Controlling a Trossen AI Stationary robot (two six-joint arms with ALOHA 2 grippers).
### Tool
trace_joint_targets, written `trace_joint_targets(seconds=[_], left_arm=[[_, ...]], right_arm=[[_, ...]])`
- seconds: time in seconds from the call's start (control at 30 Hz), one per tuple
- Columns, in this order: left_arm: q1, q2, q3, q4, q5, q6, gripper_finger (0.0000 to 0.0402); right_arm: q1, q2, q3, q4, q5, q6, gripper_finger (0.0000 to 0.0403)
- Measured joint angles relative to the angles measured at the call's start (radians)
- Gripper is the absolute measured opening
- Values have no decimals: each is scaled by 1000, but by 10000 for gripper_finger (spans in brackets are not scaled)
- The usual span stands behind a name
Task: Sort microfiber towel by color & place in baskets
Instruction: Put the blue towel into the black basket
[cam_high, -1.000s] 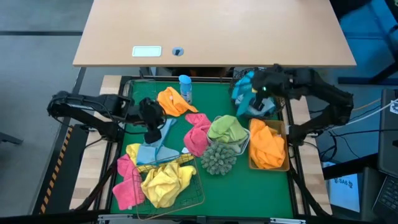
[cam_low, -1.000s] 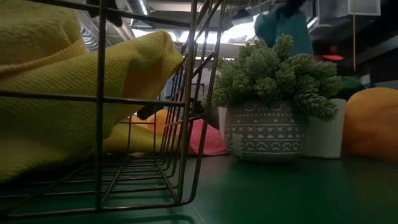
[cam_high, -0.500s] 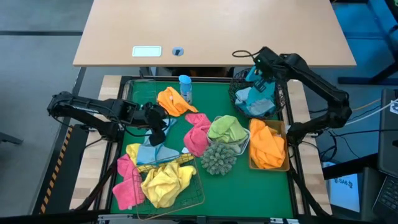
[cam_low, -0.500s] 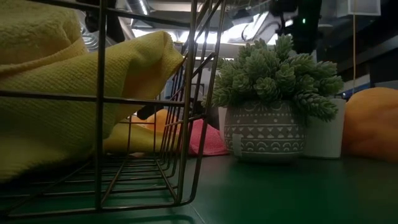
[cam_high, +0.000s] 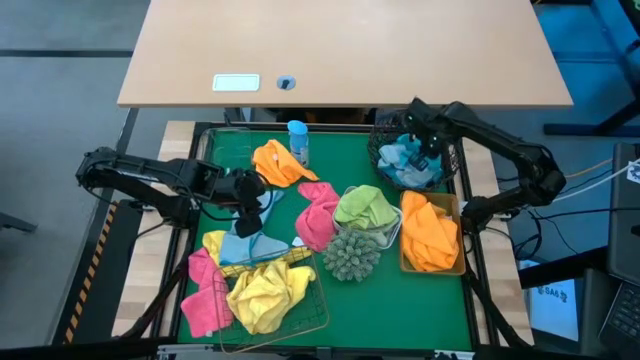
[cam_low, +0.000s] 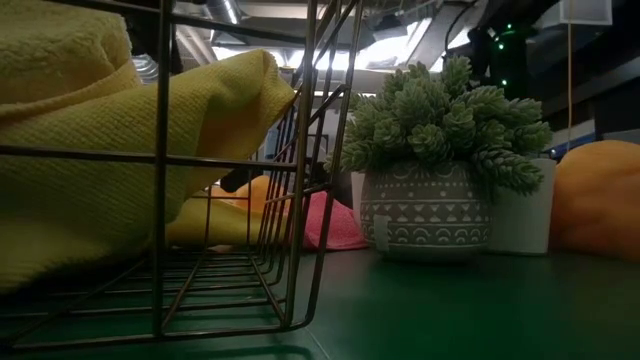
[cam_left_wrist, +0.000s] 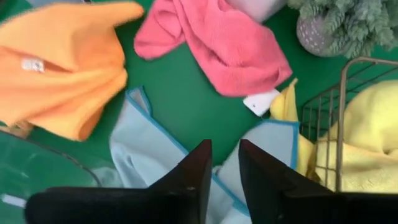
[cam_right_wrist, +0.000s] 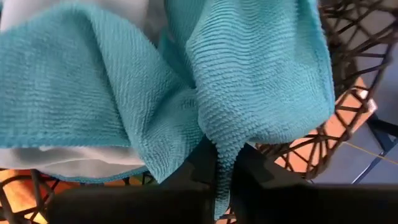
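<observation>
My right gripper (cam_high: 426, 150) is down in the round black wire basket (cam_high: 385, 170) at the far right. It is shut on a teal towel (cam_right_wrist: 186, 93), which lies over a paler towel (cam_right_wrist: 74, 165) there. My left gripper (cam_left_wrist: 225, 167) hovers at the left middle, fingers a little apart. It is over a light blue towel (cam_left_wrist: 155, 162) that lies flat on the green mat, and nothing is between its fingers. Yellow towels (cam_high: 265, 295) fill the gold wire basket (cam_high: 312, 318). An orange towel (cam_high: 432, 235) lies in the tan tray and a green towel (cam_high: 365, 208) in the white tray. My right gripper pinches a gathered fold of the teal towel (cam_right_wrist: 219, 152) between its two fingers. The fingers point down into the basket. The rest of the towel spreads slack beyond the fingertips and rests on the paler towel and the basket's mesh (cam_right_wrist: 348, 124).
An orange towel (cam_high: 280, 162) and a blue spray bottle (cam_high: 297, 142) are at the far middle. Pink towels lie at the centre (cam_high: 318, 212) and the near left (cam_high: 205, 290). A spiky green plant (cam_high: 350, 255) stands near the trays. A wooden desk (cam_high: 340, 50) lies beyond the far edge.
My right gripper has carried the teal towel down into the black basket, where the towel now lies. My left gripper has gone down a little, over the light blue towel.
</observation>
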Motion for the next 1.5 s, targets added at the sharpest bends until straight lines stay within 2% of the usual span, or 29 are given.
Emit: trace_joint_targets(seconds=[0.17,0.3,0.53,0.7,0.9,1.2,1.5], left_arm=[[5,0,0,-44,48,-11,115],[-2,3,0,-142,86,-31,139],[-30,13,0,-205,87,-90,152],[-57,39,0,-206,59,-90,153],[-88,73,-51,-195,72,-93,153],[-124,74,-252,-33,246,-111,153],[-129,74,-357,102,246,-17,153]], right_arm=[[0,0,-28,3,-1,0,52],[0,0,-28,4,-1,0,86],[1,0,-28,9,9,0,163],[1,0,-28,3,8,0,195],[1,0,-28,3,8,0,202],[1,0,-28,4,8,0,202],[1,0,-28,4,7,0,202]])
